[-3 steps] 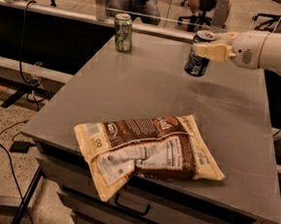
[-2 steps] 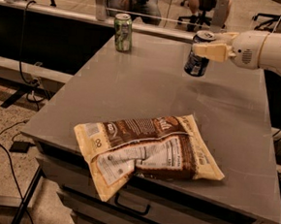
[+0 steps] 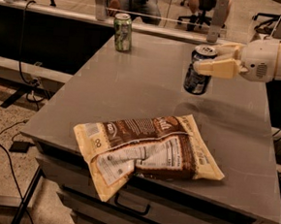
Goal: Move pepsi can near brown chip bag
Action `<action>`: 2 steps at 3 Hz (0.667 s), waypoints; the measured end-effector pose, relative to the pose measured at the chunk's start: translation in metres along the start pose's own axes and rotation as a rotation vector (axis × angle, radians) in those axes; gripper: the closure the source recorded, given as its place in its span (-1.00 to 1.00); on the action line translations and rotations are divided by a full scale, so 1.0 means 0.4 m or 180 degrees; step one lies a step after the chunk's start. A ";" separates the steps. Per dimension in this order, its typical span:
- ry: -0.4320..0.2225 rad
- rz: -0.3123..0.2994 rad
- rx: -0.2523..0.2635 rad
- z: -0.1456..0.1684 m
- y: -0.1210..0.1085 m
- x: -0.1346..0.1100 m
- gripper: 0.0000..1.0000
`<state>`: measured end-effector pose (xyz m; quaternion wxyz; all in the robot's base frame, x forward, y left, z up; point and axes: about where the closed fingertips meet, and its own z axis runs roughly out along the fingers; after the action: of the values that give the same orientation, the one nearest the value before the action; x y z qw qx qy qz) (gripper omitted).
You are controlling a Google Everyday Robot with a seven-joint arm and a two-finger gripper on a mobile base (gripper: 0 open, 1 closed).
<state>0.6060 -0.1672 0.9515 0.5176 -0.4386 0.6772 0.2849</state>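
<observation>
Gripper (image 3: pixel 203 63) clamped around the upper part of the pepsi can (image 3: pixel 196 82), beyond the brown chip bag (image 3: pixel 147 151) and towards its right end, well apart from it. The can hangs tilted and appears raised off the grey table (image 3: pixel 133 84). The green-and-white can (image 3: pixel 122 32) stands far beyond the bag's left end, out of the likely path. Probable hazards: the tilted can slipping from a high grip; being set down on its edge and toppling; or landing on the bag's crinkled surface, which overhangs the table's near edge and could be pushed off.
</observation>
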 end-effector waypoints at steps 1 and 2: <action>0.0032 -0.0059 -0.0270 -0.023 0.107 0.017 1.00; 0.0118 -0.0109 -0.0543 -0.001 0.194 0.048 1.00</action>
<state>0.5352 -0.1382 0.9282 0.4705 -0.4978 0.6523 0.3245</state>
